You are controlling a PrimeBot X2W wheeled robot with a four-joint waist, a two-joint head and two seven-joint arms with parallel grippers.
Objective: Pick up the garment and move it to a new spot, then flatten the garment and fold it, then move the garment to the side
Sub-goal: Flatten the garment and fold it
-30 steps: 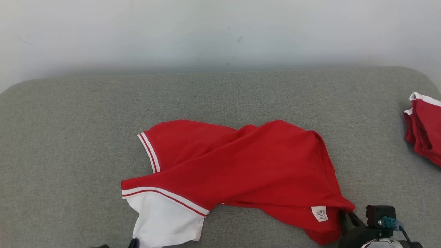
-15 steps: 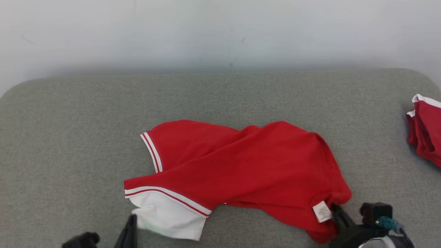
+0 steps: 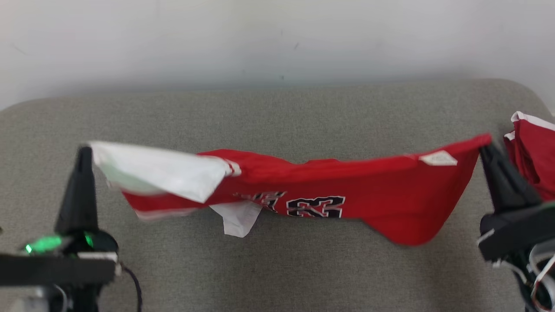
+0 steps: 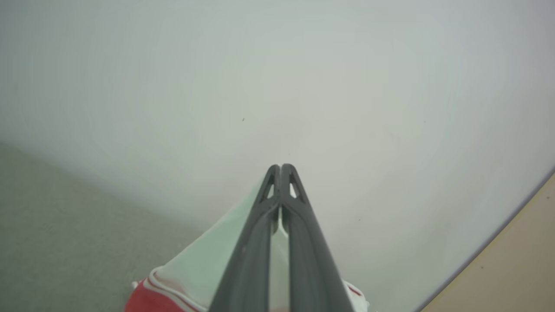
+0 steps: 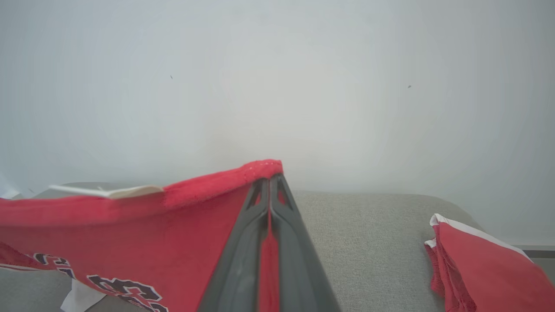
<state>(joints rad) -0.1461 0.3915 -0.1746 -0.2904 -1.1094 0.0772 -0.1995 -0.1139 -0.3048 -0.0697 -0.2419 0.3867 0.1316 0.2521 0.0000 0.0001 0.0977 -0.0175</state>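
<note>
Head view gives me two garments: one red sports jersey with a white panel (image 3: pixel 381 190), strung between my two tools above the grey fabric-covered worktop (image 3: pixel 277 112), and one folded red-and-white garment (image 3: pixel 533 151) lying at the worktop's right edge. My left tool (image 3: pixel 84 149) is pressed together on the white corner. My right tool (image 3: pixel 484 147) pinches the red corner beside a white sewn-in label (image 3: pixel 438 159), its print too small to read. Black, white-edged digits (image 3: pixel 321 206) read 23. Both arms are held well apart, fingers pointing at the pale wall (image 3: pixel 277 39).
</note>
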